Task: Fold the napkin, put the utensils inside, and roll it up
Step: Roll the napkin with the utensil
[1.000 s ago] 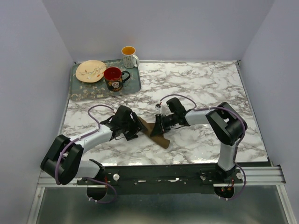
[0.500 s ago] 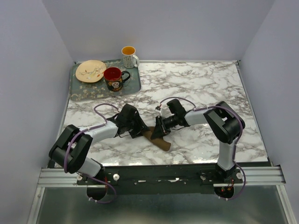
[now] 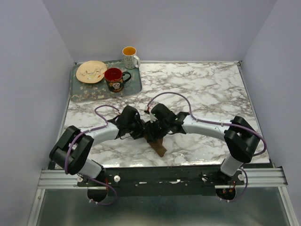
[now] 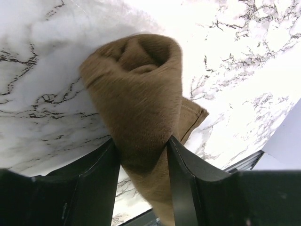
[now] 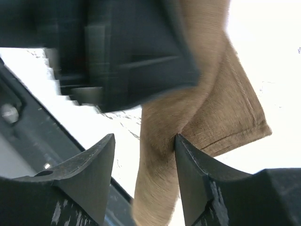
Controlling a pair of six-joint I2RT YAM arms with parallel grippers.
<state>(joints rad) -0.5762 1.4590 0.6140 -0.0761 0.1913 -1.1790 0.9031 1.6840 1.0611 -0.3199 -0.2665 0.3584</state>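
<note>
- Looking down from above, found the napkin (image 3: 158, 142) rolled into a narrow brown tube near the front edge of the bench (image 3: 207, 84), about midway between the two arms.
- Read its long axis as slanted, with the far end under the end effectors and the free tail pointing toward the near edge and a little to the right.
- Saw the left end effector (image 4: 142, 141) clamped on the roll in its own wrist view, with a finger pressed to each side of the cloth and the spiral end sticking out past the tips.
- Saw the right end effector (image 5: 145, 139) with fingers apart, straddling a lower stretch of the cloth. Noted bare bench between the cloth and one finger, so judged it as not gripping.
- Spotted a flat loose corner jutting from the side of the roll in both wrist views.
- Could not find the spoon in any view. Judged it probably wrapped inside, without being able to confirm.
- Placed both end effectors at the far end of the roll, close together and coming in from opposite sides. Rated neither clearly nearer, with only the left holding.
- Judged the rolling nearly done, and that the coming move would depend on the tail and loose corner lying toward the near edge, along the roll's axis.
</note>
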